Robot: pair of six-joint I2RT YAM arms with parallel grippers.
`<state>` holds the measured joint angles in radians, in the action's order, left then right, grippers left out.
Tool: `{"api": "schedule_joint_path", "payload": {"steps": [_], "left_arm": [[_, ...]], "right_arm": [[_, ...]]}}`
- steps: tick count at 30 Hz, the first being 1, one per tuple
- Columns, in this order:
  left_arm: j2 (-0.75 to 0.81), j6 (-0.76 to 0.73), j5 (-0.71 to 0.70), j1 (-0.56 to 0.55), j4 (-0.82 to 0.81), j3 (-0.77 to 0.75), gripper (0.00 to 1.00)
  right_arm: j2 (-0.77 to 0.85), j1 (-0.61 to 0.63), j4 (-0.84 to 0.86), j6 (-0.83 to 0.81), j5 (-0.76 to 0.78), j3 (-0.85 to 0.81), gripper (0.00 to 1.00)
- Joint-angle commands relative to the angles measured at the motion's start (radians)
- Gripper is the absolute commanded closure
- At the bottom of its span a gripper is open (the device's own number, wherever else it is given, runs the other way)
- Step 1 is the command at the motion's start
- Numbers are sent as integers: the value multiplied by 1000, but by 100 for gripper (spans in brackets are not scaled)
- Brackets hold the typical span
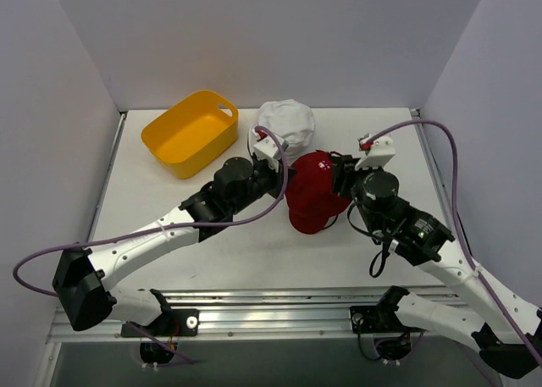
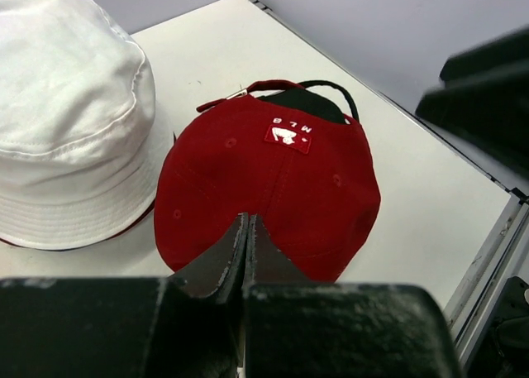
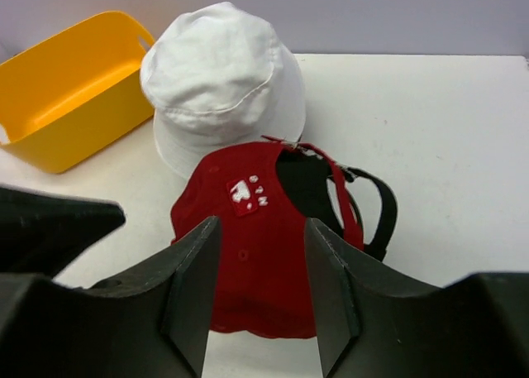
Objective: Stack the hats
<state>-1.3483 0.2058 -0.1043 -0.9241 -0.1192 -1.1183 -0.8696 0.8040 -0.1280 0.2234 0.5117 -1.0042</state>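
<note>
The red cap (image 1: 315,202) lies crown-up near the middle of the table (image 1: 254,251), a little toward the right edge, its small white logo patch facing up. Through its back opening I can see a black cap (image 3: 304,184) nested under it, with the black strap looping out just past the red one. The white bucket hat (image 1: 286,123) sits apart from that pair toward the far edge, about midway along it; from the left wrist its brim looks to just touch the red cap's side, though I cannot tell for sure. The yellow plastic basket (image 1: 212,147) stands toward the far left corner, beside the white hat but not touching it. My left pincer (image 2: 248,221) has its fingers pressed together with nothing between them, the tips right at the edge of the red cap on the left side. My right pincer (image 3: 262,222) is partly open and empty, the two fingers framing the red crown from the right-hand side; I cannot tell whether they touch the fabric. Both arms reach in from the near edge and meet over the cap.
</note>
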Motion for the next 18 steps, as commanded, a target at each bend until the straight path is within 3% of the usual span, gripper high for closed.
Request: {"api": "schedule_joint_path", "payload": {"steps": [1, 2, 3, 5, 6, 9, 15, 18], "left_arm": [[-9, 18, -8, -4, -59, -18, 98], [-8, 23, -15, -4, -62, -9, 98], [-2, 24, -17, -2, -71, -3, 98], [5, 26, -15, -2, -83, 9, 98], [6, 27, -2, -2, -88, 15, 97], [-11, 35, 38, -2, -63, 2, 85], [-40, 55, 86, -2, -34, -11, 58], [-70, 70, 97, -2, -4, -40, 56]], "right_arm": [[-99, -64, -143, 79, 56, -149, 59], [-118, -101, -169, 74, 7, -171, 59], [-135, -212, -174, 67, -66, -189, 59], [-202, -351, -203, 59, -313, -243, 61], [-230, -493, -219, 60, -385, -263, 62], [-313, -667, -243, 53, -655, -298, 68], [-362, -684, -186, 79, -771, -257, 69], [-367, -686, -171, 82, -774, -237, 70]]}}
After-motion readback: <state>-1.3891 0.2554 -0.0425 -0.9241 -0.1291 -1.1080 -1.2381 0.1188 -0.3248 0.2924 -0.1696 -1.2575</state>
